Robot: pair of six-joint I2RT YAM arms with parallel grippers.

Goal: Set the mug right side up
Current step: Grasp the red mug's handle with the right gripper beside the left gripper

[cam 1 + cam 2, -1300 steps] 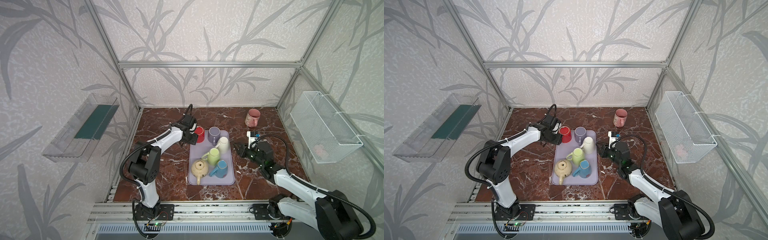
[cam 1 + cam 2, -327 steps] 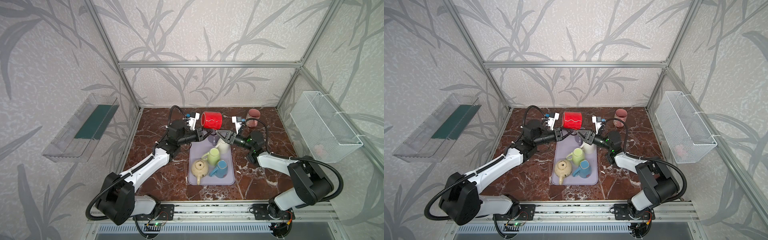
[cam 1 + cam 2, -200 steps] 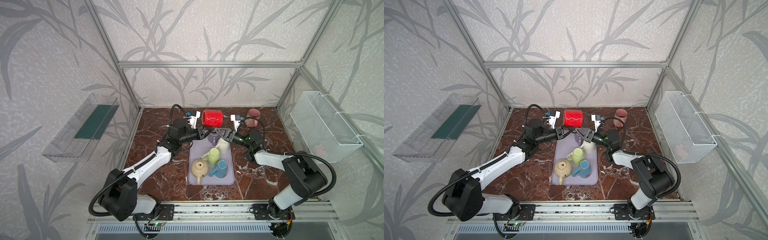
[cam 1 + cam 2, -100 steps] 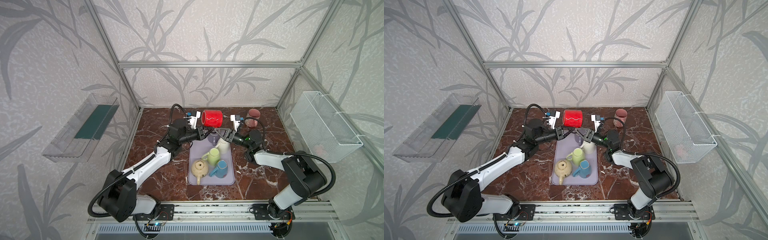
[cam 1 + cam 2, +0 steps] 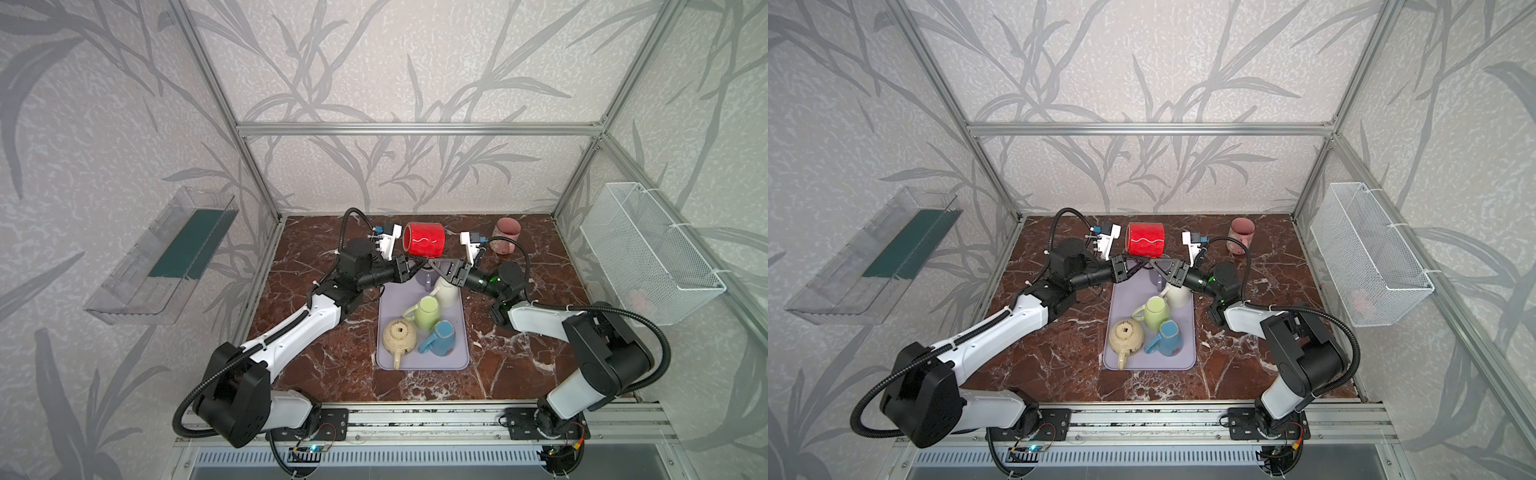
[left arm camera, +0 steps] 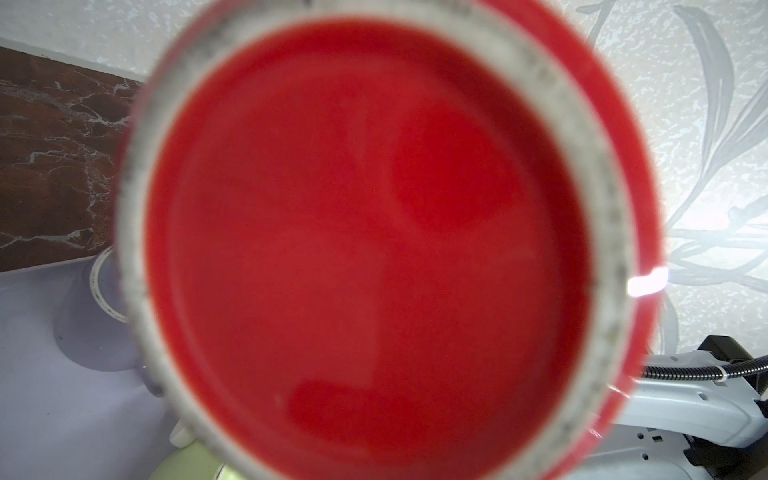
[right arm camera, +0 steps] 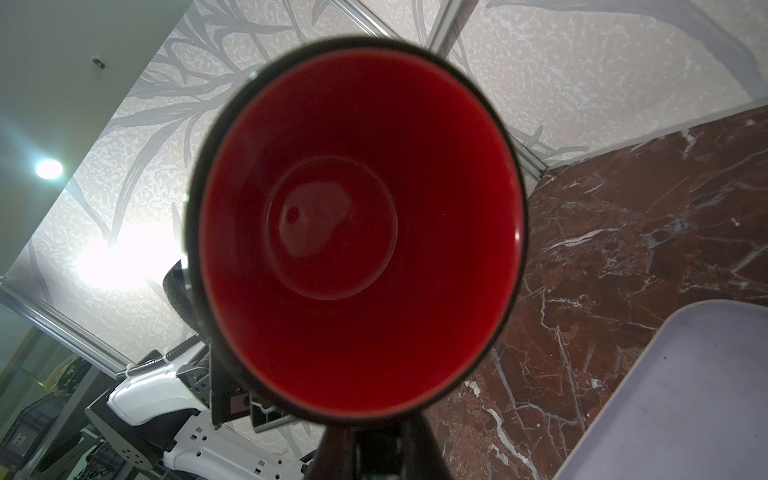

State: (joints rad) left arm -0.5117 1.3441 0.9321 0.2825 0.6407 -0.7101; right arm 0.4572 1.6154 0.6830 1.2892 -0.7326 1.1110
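1. The right gripper (image 5: 436,266) is closed tight under the red mug (image 5: 424,245). Its dark fingers (image 7: 419,453) meet at the lower edge of the mug's mouth, and I judge that they pinch the handle, which is hidden.
2. The left gripper (image 5: 417,262) reaches under the mug from the opposite side. Whether its jaws grip anything cannot be told.
3. The mug hangs in the air on its side above the far end of the lavender tray (image 5: 392,303). Its mouth faces the right wrist camera and its base faces the left one.
4. This looks like a mid-air hand-over with the turn roughly half made. To do it well:
   - The left fingers should be fully clear before the right wrist tips the mouth upward.
   - The turn should be slow, since a handle pinch lets a heavy mug swing.
   - The mug should stay high above the upturned lavender mug (image 6: 95,316) and the cream mug (image 5: 446,291) until it is upright.
   - It should then go down base-flat on bare tray or table.
5. No brand or writing can be read. The mug's side shows only a white wavy line, and its blurred base shows no stamp.
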